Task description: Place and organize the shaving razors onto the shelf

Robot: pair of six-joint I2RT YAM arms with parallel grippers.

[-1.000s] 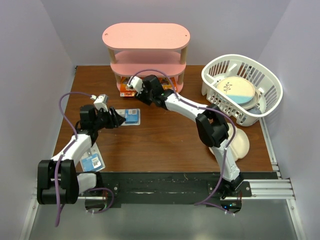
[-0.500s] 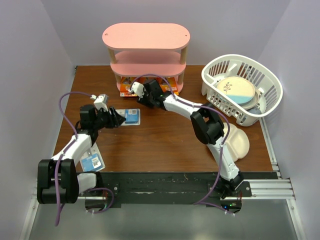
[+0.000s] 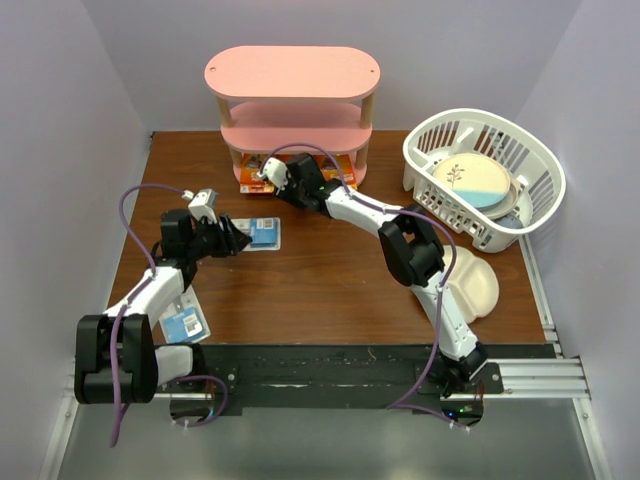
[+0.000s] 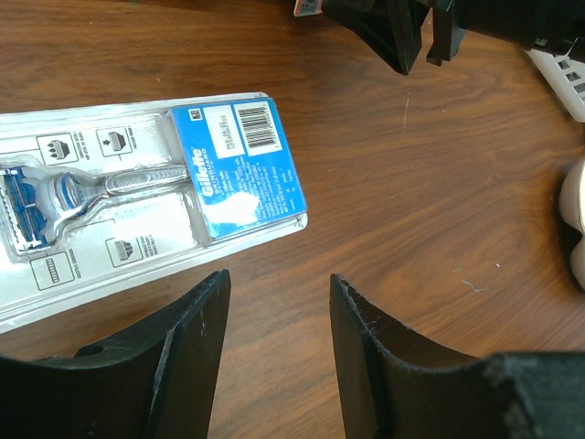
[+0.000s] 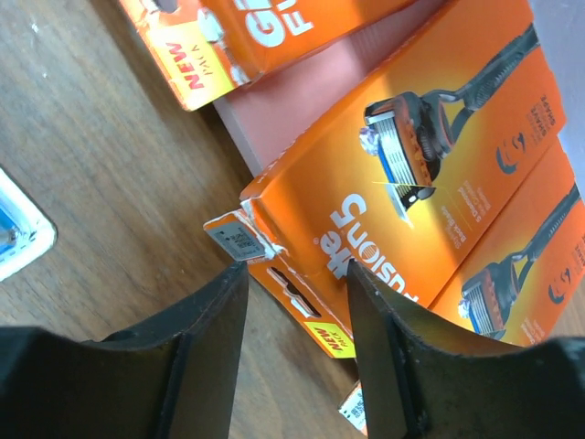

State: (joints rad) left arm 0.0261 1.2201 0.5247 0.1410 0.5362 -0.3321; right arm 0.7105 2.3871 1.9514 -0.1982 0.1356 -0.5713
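Observation:
The pink shelf (image 3: 291,72) stands at the back of the table. Three orange shaving razors packs lie on and against its lowest board (image 5: 302,91): one (image 5: 439,146) in the middle, one (image 5: 274,27) to the left, one (image 5: 535,265) to the right. My right gripper (image 5: 297,274) (image 3: 262,184) is open at that board's front edge. The middle pack's torn hang tab (image 5: 302,297) lies between its fingers. A white-and-blue blister card (image 4: 137,197) (image 3: 265,232) lies flat on the table. My left gripper (image 4: 279,283) (image 3: 242,243) hovers open just short of it, holding nothing. A second blister card (image 3: 185,325) lies by the left arm's base.
A white slatted basket (image 3: 430,150) holding a plate (image 3: 470,185) stands at the back right. A cream dish (image 3: 485,285) sits at the right, partly under the right arm. Walls close in on both sides and behind the shelf.
My right gripper has come down toward the shelf's lowest board, and its jaws have narrowed. The left arm and both blister cards have not moved.

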